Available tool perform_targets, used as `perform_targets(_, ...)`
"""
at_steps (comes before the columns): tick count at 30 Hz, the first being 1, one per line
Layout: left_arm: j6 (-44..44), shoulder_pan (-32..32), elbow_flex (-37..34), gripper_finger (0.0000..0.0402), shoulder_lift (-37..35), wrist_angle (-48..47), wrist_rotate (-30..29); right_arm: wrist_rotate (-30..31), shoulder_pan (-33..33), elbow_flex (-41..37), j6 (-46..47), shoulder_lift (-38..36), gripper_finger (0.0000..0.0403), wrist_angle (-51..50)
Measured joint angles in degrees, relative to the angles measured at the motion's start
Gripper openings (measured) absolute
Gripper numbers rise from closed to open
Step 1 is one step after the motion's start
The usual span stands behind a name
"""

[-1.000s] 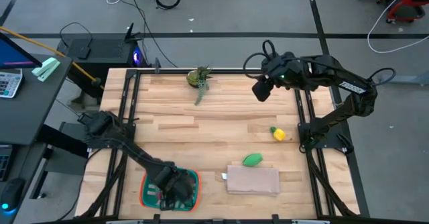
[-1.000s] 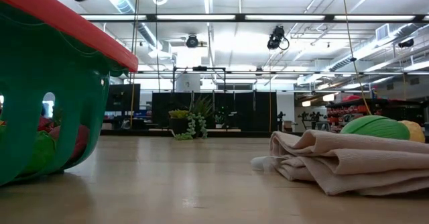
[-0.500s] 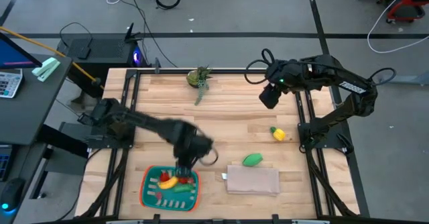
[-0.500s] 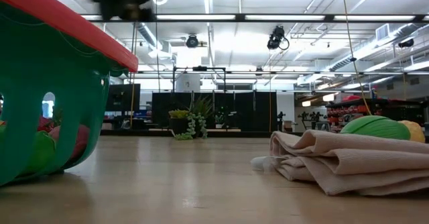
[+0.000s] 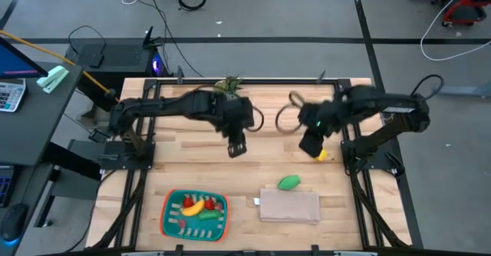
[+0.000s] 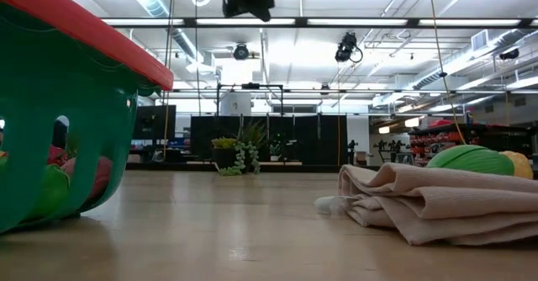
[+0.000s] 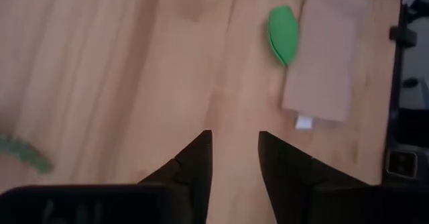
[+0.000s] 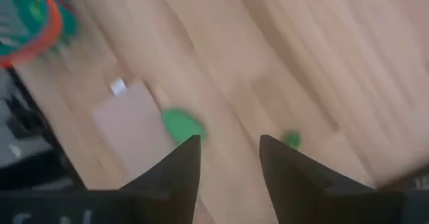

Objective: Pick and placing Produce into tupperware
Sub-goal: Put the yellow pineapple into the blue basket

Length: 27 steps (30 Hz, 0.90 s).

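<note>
The wooden surface [image 5: 192,164] carries everything. The tupperware [image 5: 169,214] stands at its near left corner; in the low view only one teal wall and the orange rim show, the rest is cut off. Inside lie a yellow banana [image 5: 192,208], a green piece [image 5: 208,215] and small red pieces [image 5: 201,203], too small to tell apart. A beige folded cloth [image 5: 290,206] lies near the right of it. A second green piece [image 5: 288,182] lies just beside the cloth. The left pincer [image 5: 236,146] hangs above the middle, spread and empty. The right pincer [image 5: 311,145], also spread, hides most of the yellow piece [image 5: 321,155]. A leafy plant [image 5: 229,90] stands at the far edge.
</note>
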Motion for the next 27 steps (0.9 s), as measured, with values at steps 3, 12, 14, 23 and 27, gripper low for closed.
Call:
perform_targets(3,1.11,1.79,-0.02,0.0146,0.0,1.99,0.02,-0.02,2.66,-6.74,2.64,0.04,0.0169,-0.08)
perform_targets(12,1.83,4.81,0.0,0.0189,0.02,4.88,0.04,-3.45,3.8,-23.34,9.13,0.06,0.0247,-0.09)
perform_targets(14,1.67,4.86,-0.02,0.0192,0.02,4.97,0.02,-5.01,3.96,-26.41,9.46,0.07,0.0268,-0.08)
perform_targets(23,1.8,4.64,0.0,0.0183,0.04,5.98,0.11,-4.33,3.48,-39.62,9.53,0.04,0.0313,2.6)
perform_targets(27,1.8,5.06,-0.01,0.0179,0.07,5.98,0.11,-6.72,3.42,-43.37,8.1,0.04,0.0311,8.35)
